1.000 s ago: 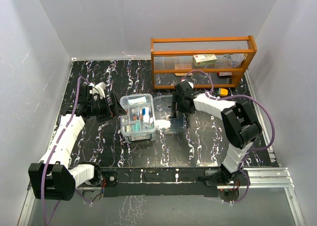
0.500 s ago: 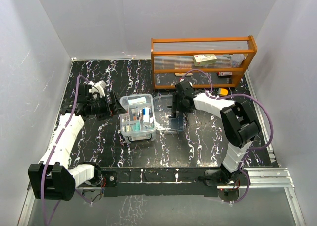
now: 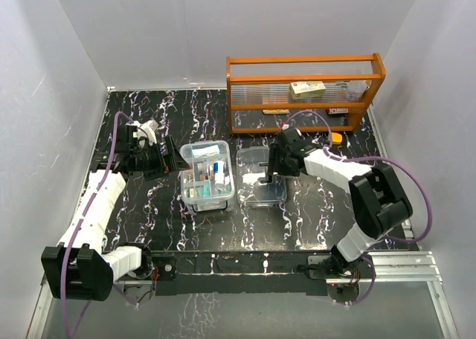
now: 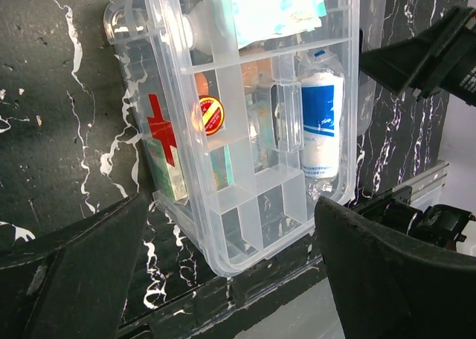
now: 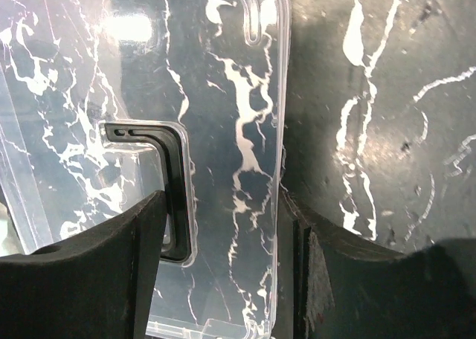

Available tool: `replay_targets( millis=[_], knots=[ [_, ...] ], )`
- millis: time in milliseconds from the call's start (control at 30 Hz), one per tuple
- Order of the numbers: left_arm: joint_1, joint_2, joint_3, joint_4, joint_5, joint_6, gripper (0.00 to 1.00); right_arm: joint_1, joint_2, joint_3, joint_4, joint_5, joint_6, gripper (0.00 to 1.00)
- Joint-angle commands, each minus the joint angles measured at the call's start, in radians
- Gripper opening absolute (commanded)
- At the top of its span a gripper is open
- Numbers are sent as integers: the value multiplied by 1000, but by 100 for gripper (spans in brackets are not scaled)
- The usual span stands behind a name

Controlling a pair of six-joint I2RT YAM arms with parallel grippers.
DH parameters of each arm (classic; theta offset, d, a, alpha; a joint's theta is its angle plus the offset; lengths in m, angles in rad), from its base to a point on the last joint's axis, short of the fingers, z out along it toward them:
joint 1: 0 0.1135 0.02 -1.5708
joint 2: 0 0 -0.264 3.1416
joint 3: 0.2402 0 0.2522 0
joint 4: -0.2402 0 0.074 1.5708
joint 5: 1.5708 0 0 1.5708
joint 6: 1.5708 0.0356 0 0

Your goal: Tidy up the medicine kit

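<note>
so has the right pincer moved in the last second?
Yes. The right pincer shifted right and slightly toward the table's near edge. It is farther from the orange rack and the medicine kit box, and is above the clear lid.

Blk marble tbl (image 3: 178, 108), white walls (image 3: 149, 27), orange rack (image 3: 305, 86) at back.

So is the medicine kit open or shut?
Open: the clear lid lies flat on the table beside the box, and the tray compartments are uncovered.
</note>
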Motion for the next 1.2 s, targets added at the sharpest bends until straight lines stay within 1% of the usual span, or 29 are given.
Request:
replay_targets(
  millis=[0, 200, 367, 600, 733, 933, 1167],
  knots=[
    [-4, -34, 43, -21, 9, 2, 93, -18, -116, -62, 73, 15, 26, 41],
    [-4, -37, 46, -19, 18, -4, 93, -32, -221, -140, 91, 13, 57, 41],
    [-4, -39, 49, -16, 21, -10, 93, -40, -319, -153, 76, -10, 76, 41],
    [-5, -63, 50, 12, 14, -49, 93, -41, -388, -76, -10, -88, 81, 42],
    [-4, -84, 56, 29, -8, -77, 93, -41, -413, -12, -56, -100, 79, 43],
    [-4, -92, 69, 29, -39, -91, 93, -40, -428, 80, -112, -88, 65, 44],
    [-4, -101, 79, 35, -44, -106, 94, -39, -412, 164, -157, -170, 80, 44]
  ],
)
